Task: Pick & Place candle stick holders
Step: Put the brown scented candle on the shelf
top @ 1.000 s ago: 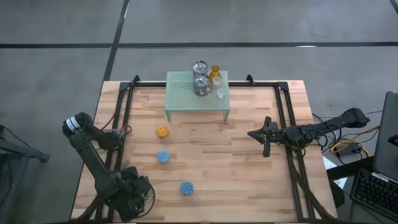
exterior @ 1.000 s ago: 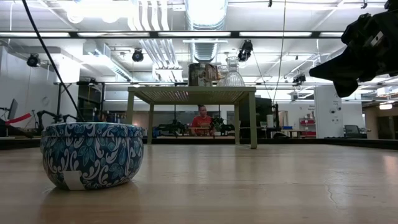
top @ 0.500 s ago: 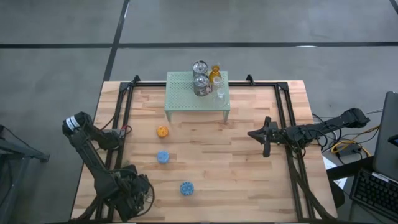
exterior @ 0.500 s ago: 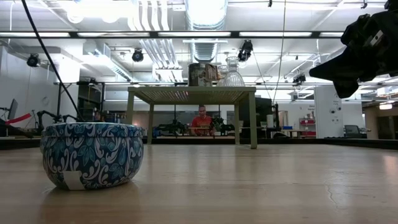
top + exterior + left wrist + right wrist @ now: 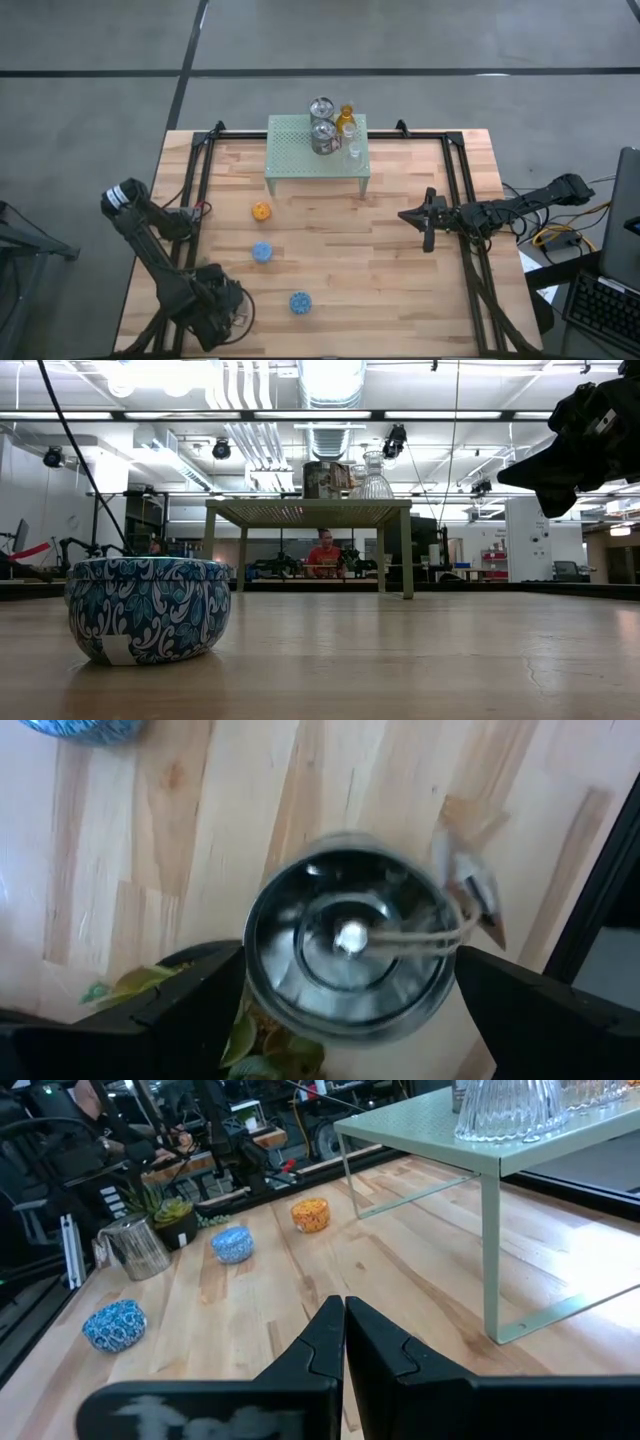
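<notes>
My left gripper (image 5: 215,312) is over the table's near left corner, open above a silvery metal holder (image 5: 350,950) seen from above; the holder also shows in the right wrist view (image 5: 135,1248). An orange holder (image 5: 261,211) and two blue holders (image 5: 262,252) (image 5: 300,302) stand on the table. Two silvery holders (image 5: 325,135), an amber one (image 5: 346,117) and clear glass ones (image 5: 353,150) stand on the pale-green mesh stand (image 5: 295,150). My right gripper (image 5: 405,214) is shut and empty at the table's right. My left gripper has the silvery holder below its two open fingers (image 5: 200,1000). The fingers come from above, pointing down. The holder is upright with its open top up. Its base is on the table.
A green leafy plant (image 5: 165,1210) stands beside the silvery holder at the near left corner. The near blue holder (image 5: 148,608) fills the low view's left. Black rails (image 5: 455,190) run along the table's sides. A person (image 5: 323,555) sits in the room beyond.
My left arm has shifted a little over the table's near left corner. The other holders and my right arm have kept still.
</notes>
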